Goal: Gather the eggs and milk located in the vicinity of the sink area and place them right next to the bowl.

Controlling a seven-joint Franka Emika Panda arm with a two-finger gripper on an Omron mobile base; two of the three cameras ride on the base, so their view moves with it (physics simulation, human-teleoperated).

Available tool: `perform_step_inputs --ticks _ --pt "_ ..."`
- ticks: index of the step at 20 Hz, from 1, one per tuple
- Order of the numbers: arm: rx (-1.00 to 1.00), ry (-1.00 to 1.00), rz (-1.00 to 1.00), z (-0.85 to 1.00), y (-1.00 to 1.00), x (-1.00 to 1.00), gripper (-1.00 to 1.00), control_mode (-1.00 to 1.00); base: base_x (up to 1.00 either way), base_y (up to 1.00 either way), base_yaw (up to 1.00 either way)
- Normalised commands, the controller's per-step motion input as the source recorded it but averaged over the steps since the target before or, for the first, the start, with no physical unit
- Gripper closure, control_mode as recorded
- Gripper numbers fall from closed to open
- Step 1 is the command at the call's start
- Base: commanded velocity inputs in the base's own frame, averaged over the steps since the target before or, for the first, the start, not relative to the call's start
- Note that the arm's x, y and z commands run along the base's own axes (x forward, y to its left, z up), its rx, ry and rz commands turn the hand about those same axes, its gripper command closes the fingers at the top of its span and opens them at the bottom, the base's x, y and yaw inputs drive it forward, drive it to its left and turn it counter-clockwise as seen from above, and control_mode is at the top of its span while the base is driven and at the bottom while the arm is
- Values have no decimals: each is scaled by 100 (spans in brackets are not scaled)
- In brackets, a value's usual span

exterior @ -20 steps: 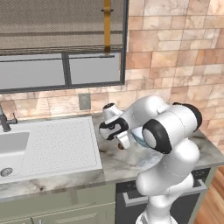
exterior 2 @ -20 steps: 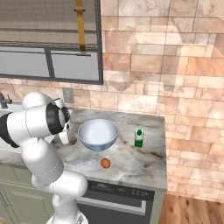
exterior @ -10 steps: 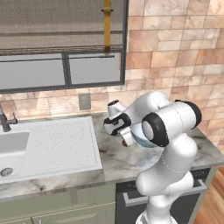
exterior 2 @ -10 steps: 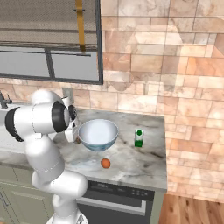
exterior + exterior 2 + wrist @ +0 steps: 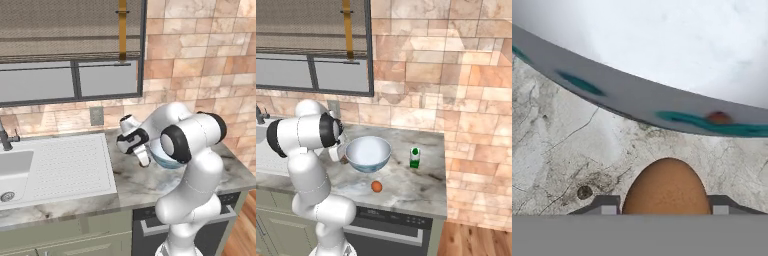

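My gripper (image 5: 663,206) is shut on the dark brown egg (image 5: 667,186), which sits between the two fingertips just over the marble counter. Right in front of it curves the rim of the pale blue-white bowl (image 5: 662,107). From the base, the gripper (image 5: 144,160) points down at the bowl's (image 5: 167,159) left side. The bowl (image 5: 368,152) stands mid-counter, the brighter orange-brown egg (image 5: 376,186) lies in front of it, and the small milk carton (image 5: 415,157) with a green top stands a little to its right. The white sink unit (image 5: 60,165) lies to the left.
A dark faucet (image 5: 6,137) rises at the sink's far left. The brick wall with an outlet (image 5: 96,116) and a window backs the counter. The counter's front edge (image 5: 406,212) runs above a dark oven front. My own arm covers part of the bowl.
The arm has swung right from the drainboard's edge towards the bowl, and the hand has come up slightly beside the bowl's left side with the egg in it.
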Motion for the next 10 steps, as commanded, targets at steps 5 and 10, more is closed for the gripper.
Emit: perform_step_inputs --ticks 5,10 --pt "-1 0 -6 -5 -32 0 -100 -100 0 0 0" --pt "0 -5 -1 6 -17 -9 -100 -100 0 0 0"
